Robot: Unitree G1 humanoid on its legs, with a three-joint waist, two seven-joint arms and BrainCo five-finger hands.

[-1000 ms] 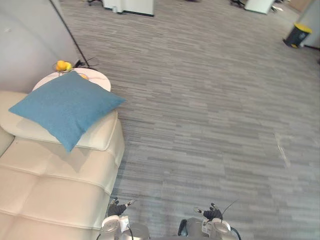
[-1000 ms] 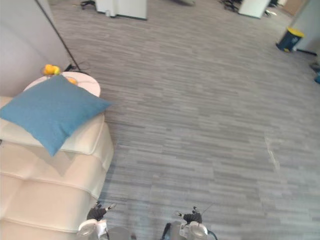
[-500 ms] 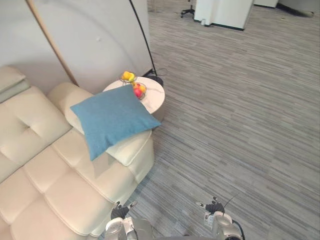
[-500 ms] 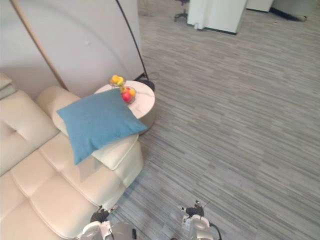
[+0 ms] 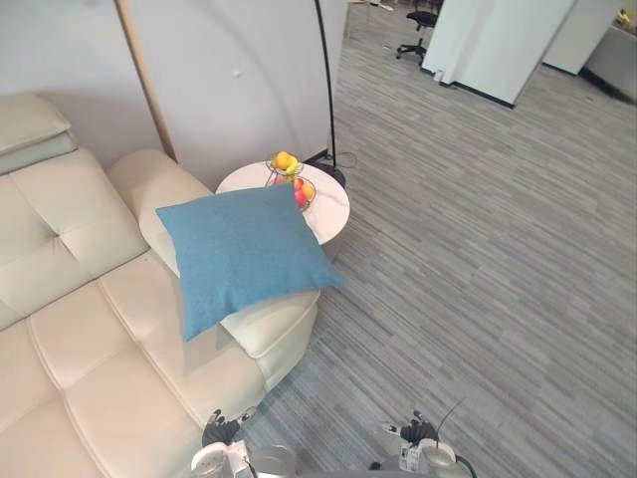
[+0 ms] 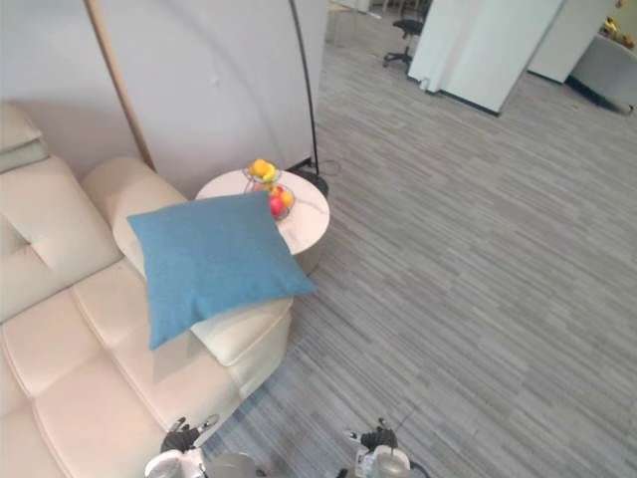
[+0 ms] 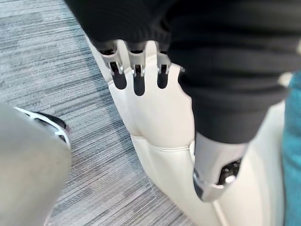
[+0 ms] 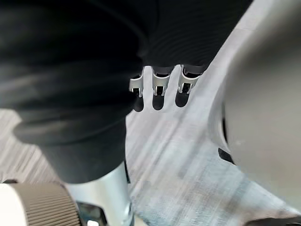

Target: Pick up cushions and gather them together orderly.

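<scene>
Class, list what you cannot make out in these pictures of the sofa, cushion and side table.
- Cream leather sofa: far end cut off by the eye views' left edge.
- Round white side table: part hidden behind the blue square fabric cushion, eye views.
- Pieces of fruit on that table: too small to identify, eye views.

The robot's left hand (image 5: pixel 221 430) hangs low at its left side. Its right hand (image 5: pixel 420 432) hangs low at its right side, well apart from the other. The left hand's silver fingers with dark tips (image 7: pixel 136 70) are straight and lie side by side in a row. Its silver thumb (image 7: pixel 217 175) sticks out apart from them. The right hand's silver dark-tipped fingers (image 8: pixel 159 84) are straight too, with its thumb (image 8: pixel 106 200) off to the side. A dark ribbed cover (image 7: pixel 225 56) wraps the back of each hand and wrist. The 2 hands hold nothing and touch nothing.
</scene>
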